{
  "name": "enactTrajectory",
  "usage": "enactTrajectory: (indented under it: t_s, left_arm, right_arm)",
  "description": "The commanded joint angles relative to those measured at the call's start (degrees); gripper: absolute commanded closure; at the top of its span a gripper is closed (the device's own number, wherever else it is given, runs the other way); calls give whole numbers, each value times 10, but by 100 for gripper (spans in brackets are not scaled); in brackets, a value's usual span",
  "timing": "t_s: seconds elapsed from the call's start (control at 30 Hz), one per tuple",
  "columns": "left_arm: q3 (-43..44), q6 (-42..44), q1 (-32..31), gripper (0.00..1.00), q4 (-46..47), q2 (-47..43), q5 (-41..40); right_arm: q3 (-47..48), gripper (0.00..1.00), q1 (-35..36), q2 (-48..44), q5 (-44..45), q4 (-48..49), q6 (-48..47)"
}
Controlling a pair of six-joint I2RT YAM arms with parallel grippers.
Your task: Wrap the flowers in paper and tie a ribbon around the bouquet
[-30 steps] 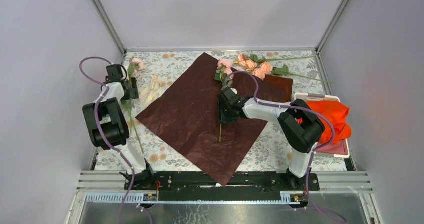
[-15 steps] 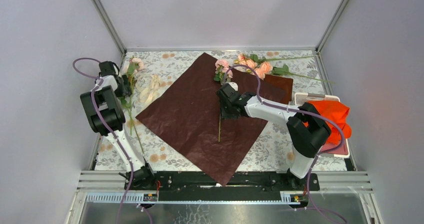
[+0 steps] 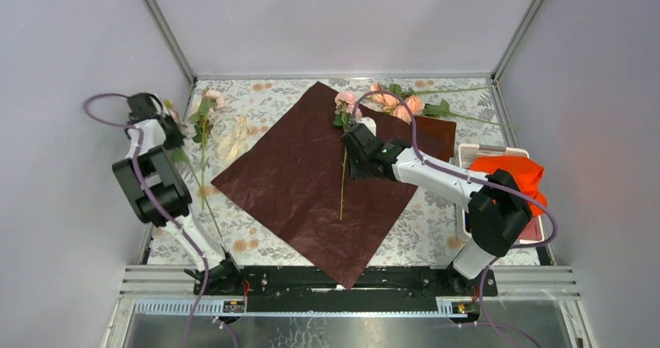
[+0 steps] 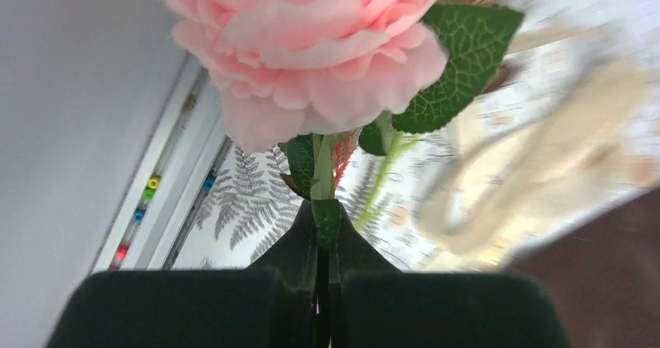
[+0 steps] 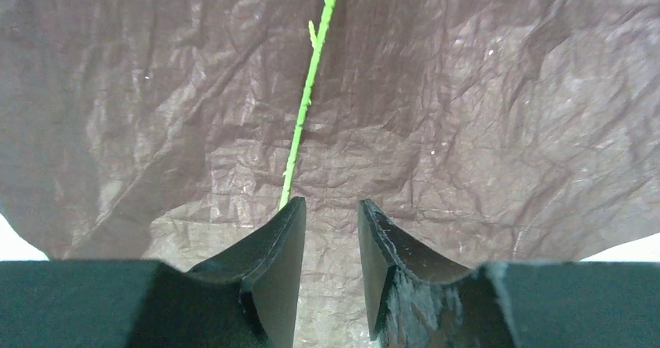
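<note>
At the worktop's [image 3: 265, 99] far left, the left claw [image 4: 323, 217] has just clamped shut on a rose [image 4: 303, 44], gripping it right under the bloom, near the ribbon [image 3: 236, 138]. On the paper [image 3: 296, 181] another stem [image 5: 307, 91] lies flat. The right claw [image 5: 331, 206] stands parted beside it, holding nothing. One flower looks placed, and the next is probably in hand.

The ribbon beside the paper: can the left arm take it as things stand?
Probably not yet: the ribbon lies uncovered nearby, but the left gripper has its jaws shut on the stem of a rose, which it must release first.
</note>
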Motion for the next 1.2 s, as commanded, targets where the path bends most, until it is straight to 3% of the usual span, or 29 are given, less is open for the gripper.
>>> enactTrajectory:
  t_s: [0.0, 0.1, 0.2, 0.37, 0.5, 0.6, 0.7, 0.8, 0.83, 0.87, 0.93, 0.97, 1.03, 1.1, 1.17]
  left_arm:
    - [-6, -63, 14, 100, 50, -186, 72]
    - [-8, -98, 12, 100, 84, -268, 113]
    - [-3, -144, -2, 100, 100, -314, 222]
    - [-38, -234, -119, 100, 142, -359, 362]
    - [-80, -285, -244, 100, 209, -378, 407]
    - [-85, -291, -309, 100, 227, -376, 388]
    - [-94, -311, -339, 100, 250, -377, 384]
    - [-103, -343, -346, 100, 268, -377, 399]
    - [-110, -352, -347, 100, 274, -380, 403]
    - [-116, -357, -348, 100, 275, -381, 403]
    - [-130, -350, -353, 100, 275, -383, 399]
    - [-135, -340, -354, 91, 275, -382, 400]
    - [-136, -290, -354, 9, 275, -378, 410]
    - [-112, -159, -352, 1, 185, -371, 358]
    - [-94, -41, -350, 1, 118, -363, 211]
  right_arm:
    - [38, 60, 8, -57, 13, 11, -52]
    - [48, 54, 18, -75, -22, 48, -96]
    - [57, 46, 25, -88, -134, 116, -130]
    - [62, 27, 32, -94, -315, 301, -107]
    - [85, 3, 62, -59, -298, 396, -65]
    - [99, 0, 74, -20, -281, 431, -20]
    - [127, 1, 75, 14, -211, 389, 0]
    - [139, 11, 75, 34, -150, 346, 6]
    - [136, 20, 75, 36, -143, 343, 7]
    - [131, 36, 75, 37, -144, 348, 8]
    - [127, 81, 75, 38, -142, 346, 12]
    - [126, 97, 74, 38, -139, 336, 14]
    - [119, 100, 70, 36, -100, 309, 17]
    - [97, 100, 53, 34, -85, 288, 27]
    - [71, 100, 26, 38, -82, 266, 45]
